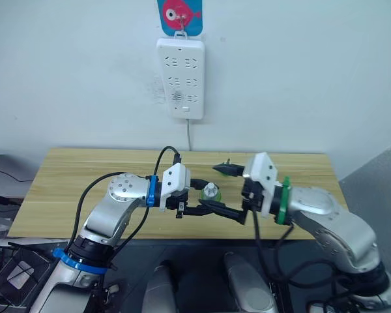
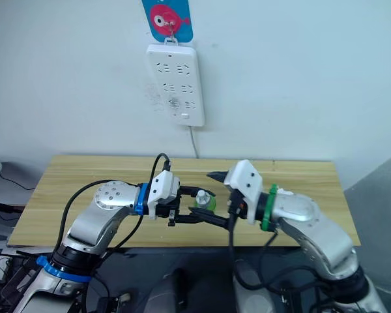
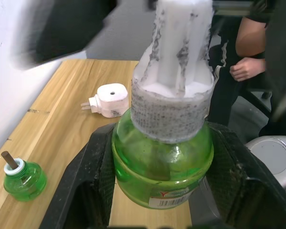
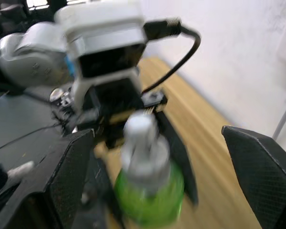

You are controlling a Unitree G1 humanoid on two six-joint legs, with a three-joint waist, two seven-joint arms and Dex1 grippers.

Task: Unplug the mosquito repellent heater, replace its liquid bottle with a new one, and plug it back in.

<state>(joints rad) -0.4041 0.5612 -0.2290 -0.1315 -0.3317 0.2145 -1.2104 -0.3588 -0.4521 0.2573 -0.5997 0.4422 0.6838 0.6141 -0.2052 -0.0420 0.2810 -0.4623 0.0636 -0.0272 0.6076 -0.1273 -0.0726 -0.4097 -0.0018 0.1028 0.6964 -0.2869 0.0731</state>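
— Bright or dim?
— Bright and even on the white wall [image 1: 300, 78] and the wooden table [image 1: 85, 176]. Soft shadow beside the power strip [image 1: 180, 78].
— Any blur?
— Yes. Smeared in the right wrist view: capped green bottle [image 4: 148, 183] fuzzy, left gripper [image 4: 133, 138] fuzzy too. Dark blurry patch near the lens in the left wrist view.
— Sharp anywhere?
— Both head views. Also the heater [image 3: 109, 100] and the wick bottle [image 3: 23, 179].

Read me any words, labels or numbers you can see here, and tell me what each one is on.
No text can be read.
Label at the base of the new bottle, held in the left gripper: a red mark and a barcode, too small to read.
Blue tag above the power strip: a pink fish picture, no words.
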